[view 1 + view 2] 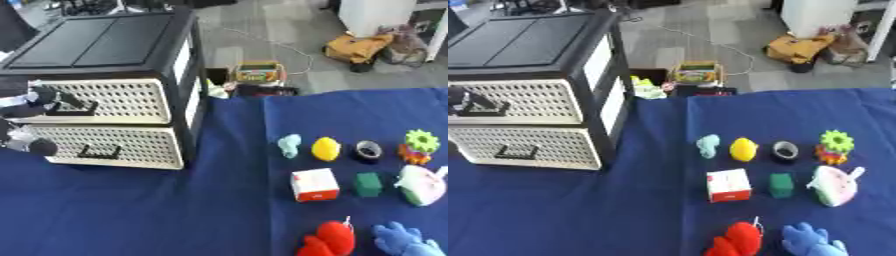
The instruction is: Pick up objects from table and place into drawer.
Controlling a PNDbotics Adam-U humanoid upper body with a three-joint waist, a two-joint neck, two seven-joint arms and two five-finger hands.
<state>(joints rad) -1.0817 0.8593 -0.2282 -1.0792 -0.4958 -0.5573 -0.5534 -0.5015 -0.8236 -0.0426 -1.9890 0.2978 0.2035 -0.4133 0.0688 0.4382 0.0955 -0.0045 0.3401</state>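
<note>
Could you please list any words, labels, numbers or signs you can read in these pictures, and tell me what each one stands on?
No text can be read anywhere.
White and red box: a red band along its lower edge, any print too blurred to read.
Colourful box on the floor behind the table: printed sides, nothing legible.
Drawer unit: no label visible.
</note>
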